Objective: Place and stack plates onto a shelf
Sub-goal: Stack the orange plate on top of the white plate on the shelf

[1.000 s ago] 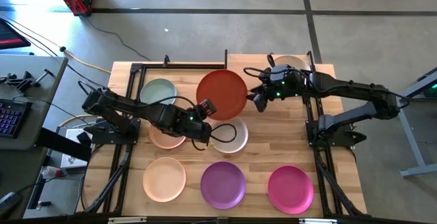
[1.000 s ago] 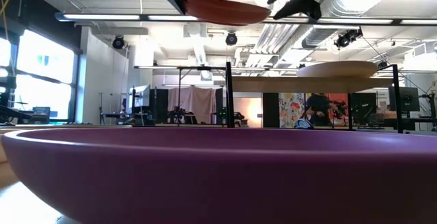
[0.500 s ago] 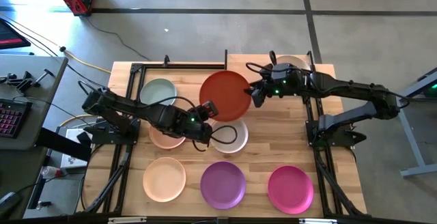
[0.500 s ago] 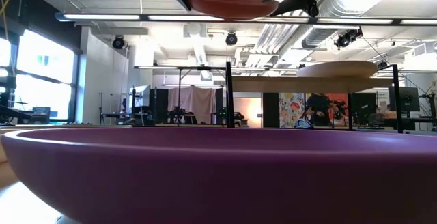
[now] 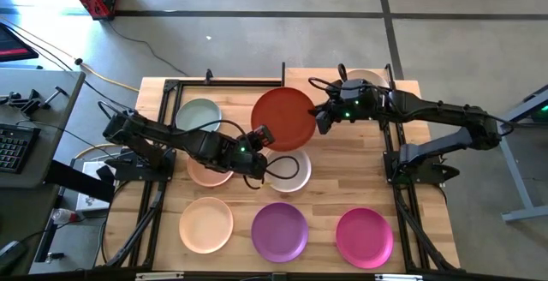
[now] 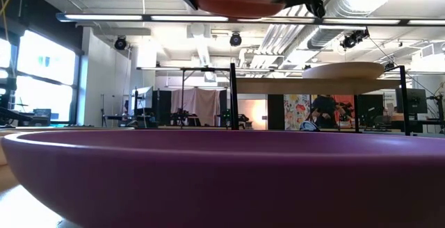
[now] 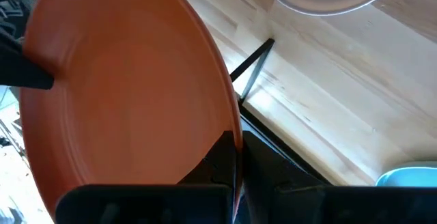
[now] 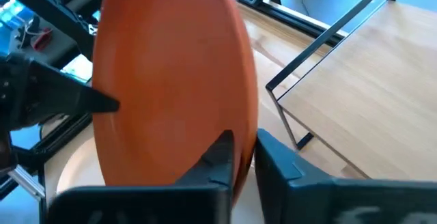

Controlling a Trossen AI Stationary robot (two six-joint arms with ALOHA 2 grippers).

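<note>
A terracotta plate [image 5: 281, 116] hangs high above the table, held between both grippers. My left gripper [image 5: 257, 137] is shut on its near-left rim, and my right gripper [image 5: 322, 120] is shut on its right rim. The shelf [image 6: 299, 86] stands at the back right, with a tan plate [image 5: 364, 81] resting flat on it. A sage green plate [image 5: 199, 114], a peach plate [image 5: 208, 172], a white plate [image 5: 289, 171], a pale peach plate [image 5: 205, 224], a purple plate [image 5: 279, 231] and a magenta plate [image 5: 364, 236] lie flat on the tabletop. My left gripper pinches the terracotta plate's rim [image 7: 231, 130] between its two fingers, on the near-left side, reaching in from the table's left. The plate is lifted clear of the table. My right gripper pinches the opposite rim [image 8: 240, 125], one finger on each face, slanting down from the table's right.
The shelf's black metal frame [image 8: 293, 80] runs just beside the held plate. Black rails [image 5: 163, 187] line the table's left and right sides. The white plate lies directly below the held plate's near edge.
My right gripper has shut on the terracotta plate's right rim. The plate, still held by my left gripper, has risen a little.
</note>
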